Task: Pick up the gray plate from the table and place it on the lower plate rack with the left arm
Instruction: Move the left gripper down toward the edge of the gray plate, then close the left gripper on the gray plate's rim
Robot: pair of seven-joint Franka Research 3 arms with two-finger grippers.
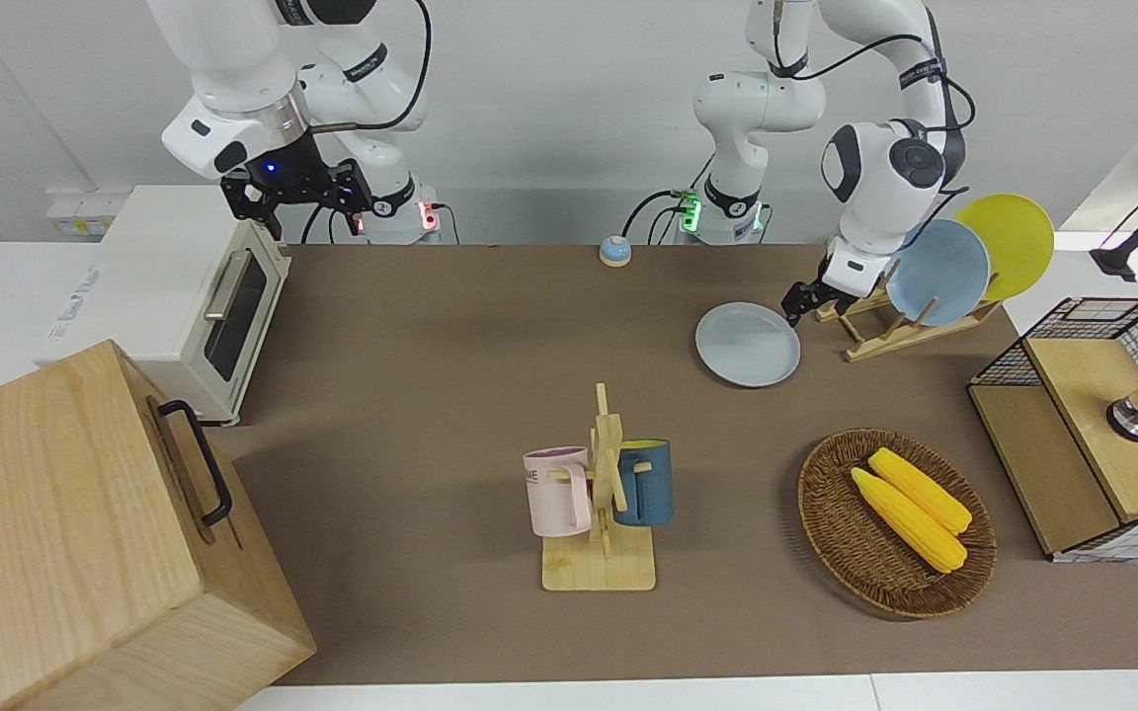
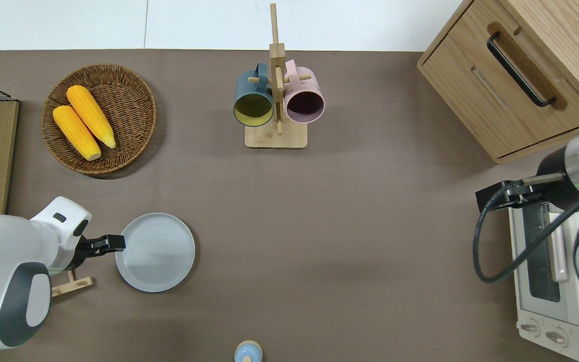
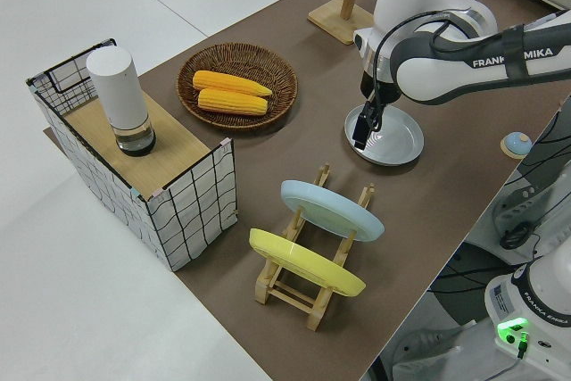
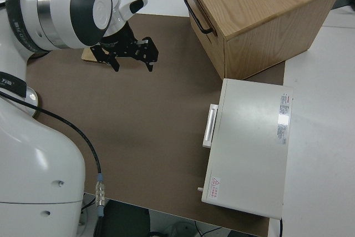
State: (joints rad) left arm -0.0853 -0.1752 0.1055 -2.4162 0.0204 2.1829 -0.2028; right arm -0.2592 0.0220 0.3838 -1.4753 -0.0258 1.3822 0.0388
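Observation:
The gray plate lies flat on the brown table mat; it also shows in the overhead view and the left side view. My left gripper is low at the plate's rim on the side toward the left arm's end of the table, fingers open and holding nothing. The lower plate rack stands beside the plate toward that end; it is mostly hidden under my arm in the overhead view. It holds a light blue plate and a yellow plate. My right gripper is parked, open.
A wicker basket with two corn cobs lies farther from the robots than the plate. A wooden mug stand with two cups is mid-table. A wire crate stands at the left arm's end. A toaster oven and wooden cabinet are at the right arm's end.

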